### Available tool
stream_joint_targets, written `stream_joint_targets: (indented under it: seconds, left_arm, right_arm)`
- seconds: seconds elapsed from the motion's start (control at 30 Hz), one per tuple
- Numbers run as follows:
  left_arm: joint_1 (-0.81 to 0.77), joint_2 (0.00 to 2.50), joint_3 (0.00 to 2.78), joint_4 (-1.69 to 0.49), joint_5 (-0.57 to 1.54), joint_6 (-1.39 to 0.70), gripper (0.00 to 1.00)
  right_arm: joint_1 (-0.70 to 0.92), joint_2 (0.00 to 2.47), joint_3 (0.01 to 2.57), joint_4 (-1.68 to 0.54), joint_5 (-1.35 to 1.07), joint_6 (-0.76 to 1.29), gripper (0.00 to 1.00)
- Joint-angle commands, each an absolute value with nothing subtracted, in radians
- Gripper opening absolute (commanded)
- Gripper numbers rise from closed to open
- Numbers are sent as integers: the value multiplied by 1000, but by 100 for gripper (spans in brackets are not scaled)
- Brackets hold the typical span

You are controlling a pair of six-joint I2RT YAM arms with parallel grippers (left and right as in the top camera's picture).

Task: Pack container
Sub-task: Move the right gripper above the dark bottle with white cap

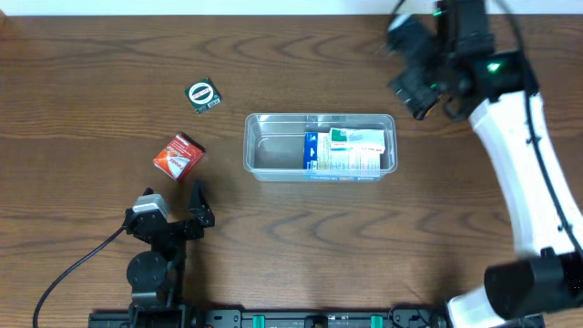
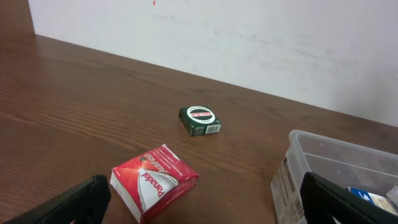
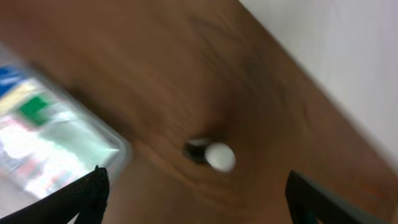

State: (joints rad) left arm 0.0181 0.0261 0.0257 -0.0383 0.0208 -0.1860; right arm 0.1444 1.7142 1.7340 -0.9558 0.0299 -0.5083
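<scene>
End effector (image 2: 200, 198) (L) nr Panadol box (image 2: 153, 182).

The overhead camera looks straight down on the whole table (image 1: 91, 55). The left wrist camera sits low, facing the back wall (image 2: 249, 37) past a red packet (image 2: 154, 180) and green packet (image 2: 200, 120). The right wrist camera, blurred, looks down slantwise, close in. All three catch the tub (image 1: 248, 144).

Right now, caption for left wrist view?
Open left gripper faces red Panadol box, green packet beyond, container at right.
</scene>
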Motion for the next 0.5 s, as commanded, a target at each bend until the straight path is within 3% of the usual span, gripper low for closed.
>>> stream_joint_targets:
  seconds: [0.0,0.47]
  left_arm:
    - [23,26,4,-70,11,-181,98]
    - [23,26,4,-70,11,-181,98]
  right_arm:
    - [65,1765,1729,-941,51,-279,86]
    - [5,2001,1729,-864,11,-107,75]
